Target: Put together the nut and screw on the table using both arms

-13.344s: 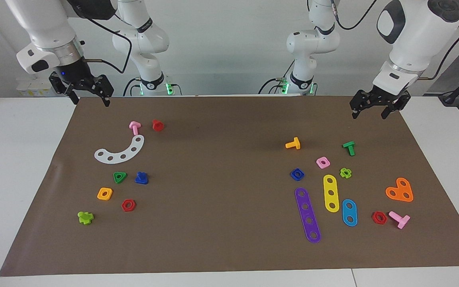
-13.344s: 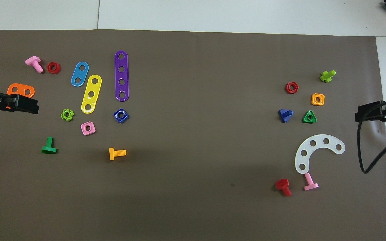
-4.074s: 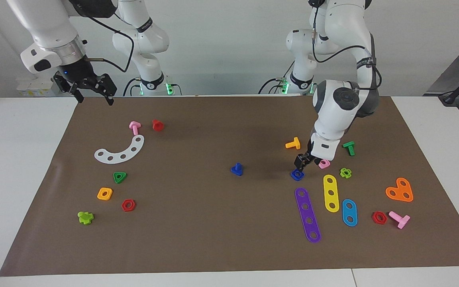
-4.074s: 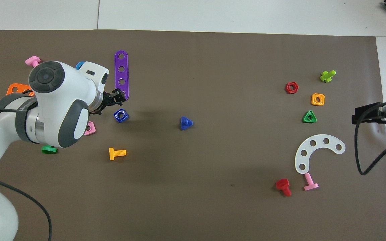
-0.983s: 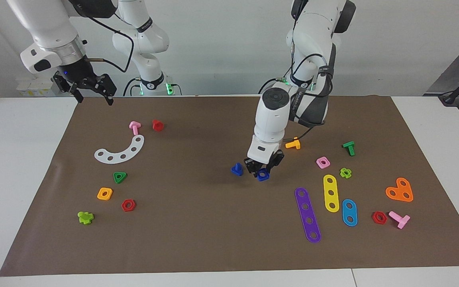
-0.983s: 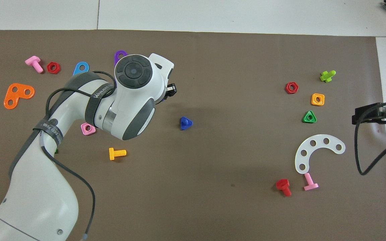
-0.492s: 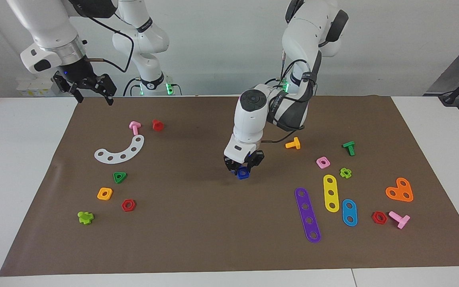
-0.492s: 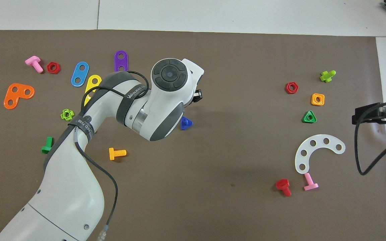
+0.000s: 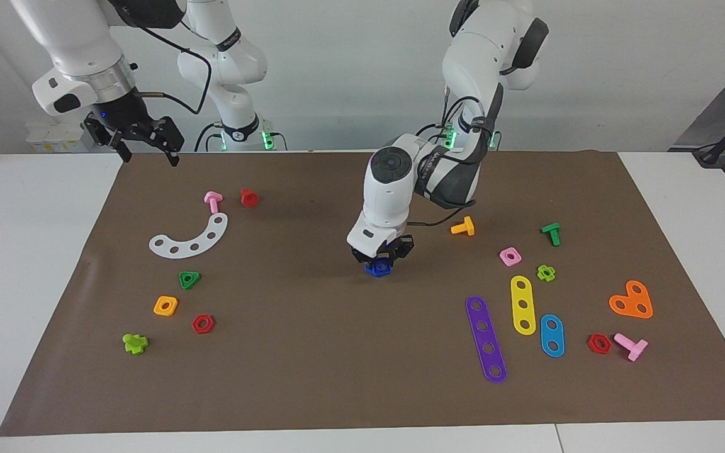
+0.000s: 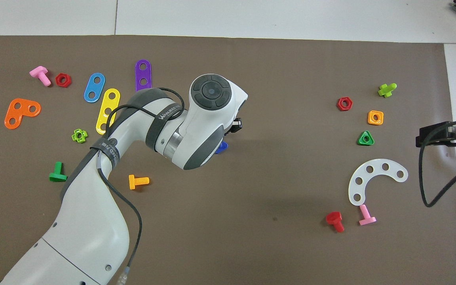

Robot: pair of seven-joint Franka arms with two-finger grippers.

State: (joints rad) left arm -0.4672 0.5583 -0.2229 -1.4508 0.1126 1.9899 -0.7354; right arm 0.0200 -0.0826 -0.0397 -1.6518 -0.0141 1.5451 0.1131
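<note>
Facing view: the nut (image 9: 377, 268) is clamped by the left gripper (image 9: 380, 261) at mid-table, directly over the screw, itself hidden. The right gripper (image 9: 142, 139), fingers apart, is parked by the middle of the mat's side edge nearest the right arm's base.

Overhead view: only a blue sliver of the screw (image 10: 222, 147) is seen under the left arm's wrist.

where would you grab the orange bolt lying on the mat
Probably by the stem, coming straight down from above. The orange bolt lies on its side, so the stem is level and bare on both flanks for the fingers to close across, while the flat head stands on edge, toward the left arm's end.
</note>
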